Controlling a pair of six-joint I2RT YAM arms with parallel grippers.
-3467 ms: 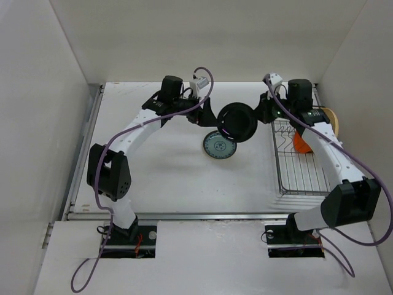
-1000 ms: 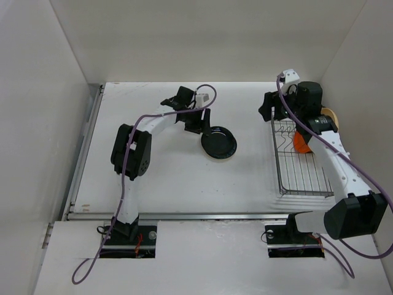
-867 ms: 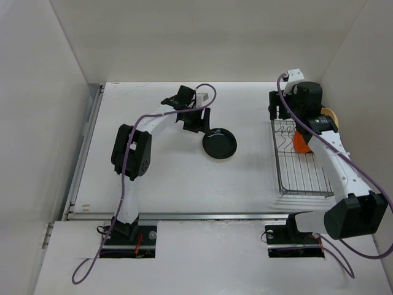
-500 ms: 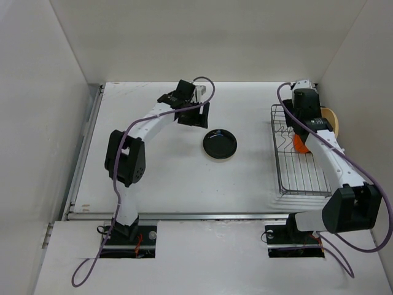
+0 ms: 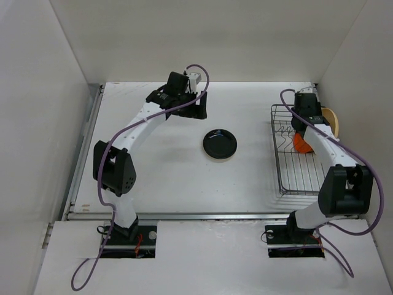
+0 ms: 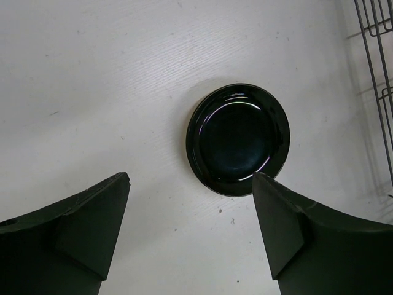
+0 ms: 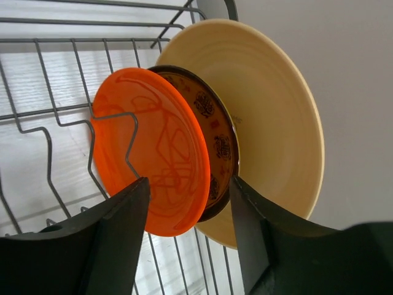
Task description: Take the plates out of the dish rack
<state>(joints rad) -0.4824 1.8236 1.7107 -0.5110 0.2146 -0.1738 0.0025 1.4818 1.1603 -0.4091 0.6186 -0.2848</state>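
Right now the right gripper [image 7: 189, 203] hangs over the far end of the dish rack [image 5: 299, 175], fingers apart and empty. Main risk is a double pick: the orange plate [image 7: 153, 166] and the dark gold-patterned plate [image 7: 215, 132] stand on edge almost touching, and both rims sit in the gap between the fingers. Closing here could pinch both, or clamp the orange one and drag the dark one out. Second risk: a rack wire crosses the orange plate's face, so a tilted lift could snag it and jolt the rack. The tan plate [image 7: 270, 117] stands behind them at the rack's end and might tip if its neighbours get yanked. Glazed rims look slippery, so a shallow bite may let go. The left gripper [image 6: 190, 181] is spread wide and empty above the table [image 6: 92, 74], with the black plate [image 6: 238, 140] stacked on the green-patterned plate below it, so no worry there.
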